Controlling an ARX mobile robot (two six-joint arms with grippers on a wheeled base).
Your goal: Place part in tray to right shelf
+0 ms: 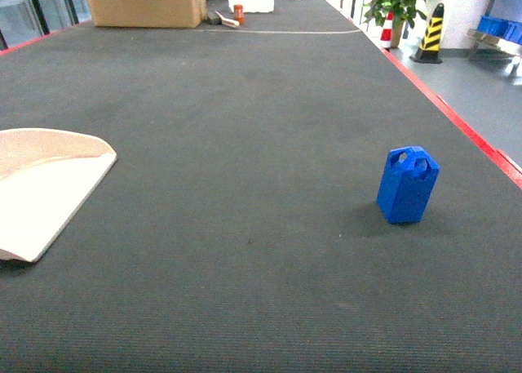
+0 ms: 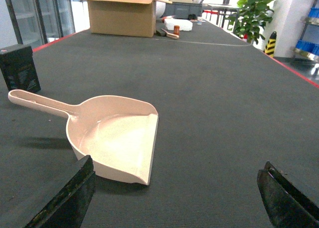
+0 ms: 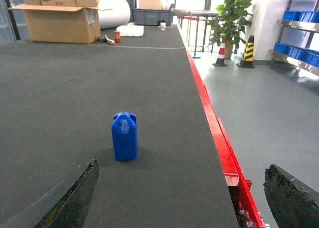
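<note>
While jaws of both grippers gape empty: small bright-blue plastic block (image 3: 124, 136) upright on dark worktop (image 1: 245, 144), nearer right gripper (image 3: 179, 198); beige dustpan-shaped tray (image 2: 117, 138) before left gripper (image 2: 174, 198).

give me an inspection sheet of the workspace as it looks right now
surface: dark mat table with a red edge strip along its right side
job's things: blue part upright on the mat, right side; beige tray flat on the mat, left side, nothing in it; the two apart
clutter: cardboard box at the far end; black box beyond the tray's handle
grippers: left gripper open, holding nothing; right gripper open, holding nothing
cables: thin cord across the far mat
surroundings: potted plant, striped bollard, shelf with blue crates
</note>
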